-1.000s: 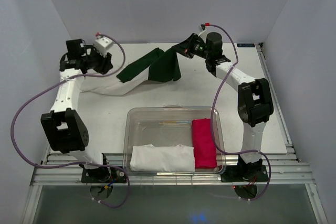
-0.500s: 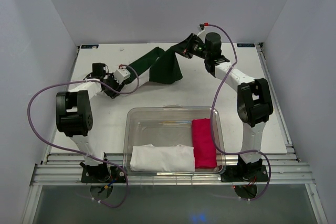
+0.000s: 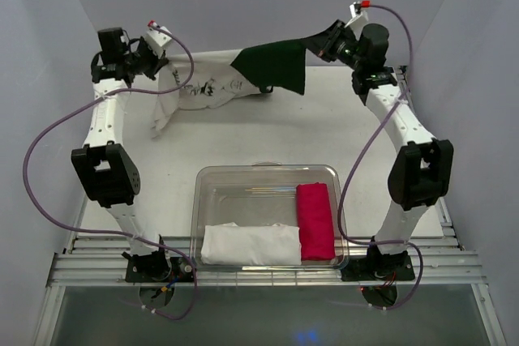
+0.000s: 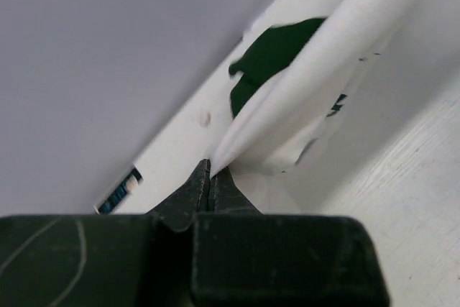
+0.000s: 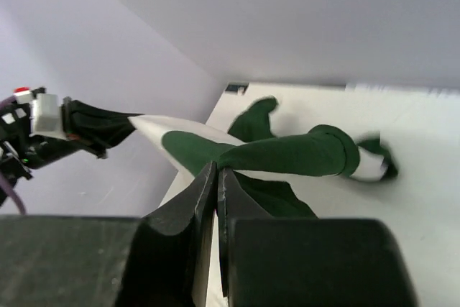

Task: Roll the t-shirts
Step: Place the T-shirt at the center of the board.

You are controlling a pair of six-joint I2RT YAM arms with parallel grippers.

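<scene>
The white t-shirt (image 3: 203, 87) with black lettering hangs above the back left of the table, one end drooping toward the tabletop. My left gripper (image 3: 160, 64) is raised at the far left and shut on its edge; the left wrist view shows the jaws (image 4: 210, 172) pinched on white cloth (image 4: 309, 77). The t-shirt's dark green sleeve stretches to the right. My right gripper (image 3: 323, 44) is raised at the far right and shut on its corner; the right wrist view shows it (image 5: 217, 172) pinching green cloth (image 5: 295, 152).
A clear plastic bin (image 3: 212, 180) stands near the front of the table. It holds a rolled white cloth (image 3: 250, 244) and a bright pink bundle (image 3: 315, 221). Grey walls close in on the left, back and right.
My left gripper dipped to the table, shut on the white t-shirt and rose to the back left with it. The right gripper lifted up and to the right, pulling the t-shirt's green sleeve with it.
</scene>
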